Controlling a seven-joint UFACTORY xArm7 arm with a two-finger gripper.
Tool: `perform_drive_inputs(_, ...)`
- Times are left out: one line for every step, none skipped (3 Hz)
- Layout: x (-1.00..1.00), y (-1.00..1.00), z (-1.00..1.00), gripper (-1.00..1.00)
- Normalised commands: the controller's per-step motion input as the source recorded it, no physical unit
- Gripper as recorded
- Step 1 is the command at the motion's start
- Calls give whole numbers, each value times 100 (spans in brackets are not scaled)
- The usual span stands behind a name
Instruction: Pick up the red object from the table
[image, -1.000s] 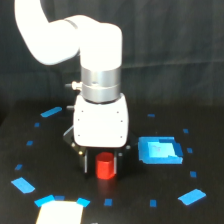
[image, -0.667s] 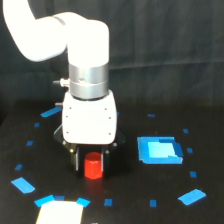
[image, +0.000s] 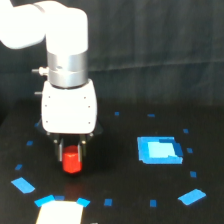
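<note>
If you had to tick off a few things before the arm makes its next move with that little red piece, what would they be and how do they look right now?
1. Red object sits between the fingers of the gripper: ok.
2. Fingers actually squeezing it: ok.
3. Red object lifted clear of the table: cannot tell from this single view.
4. Red object upright, not tilted: ok.
5. Large blue square well apart, toward the exterior view's right: ok.
6. White item at the bottom edge not touching the gripper: ok.
</note>
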Motion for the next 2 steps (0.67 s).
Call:
perform_drive_inputs(1, 18, 100, -100)
perform_drive_inputs(50, 93, 88, -100)
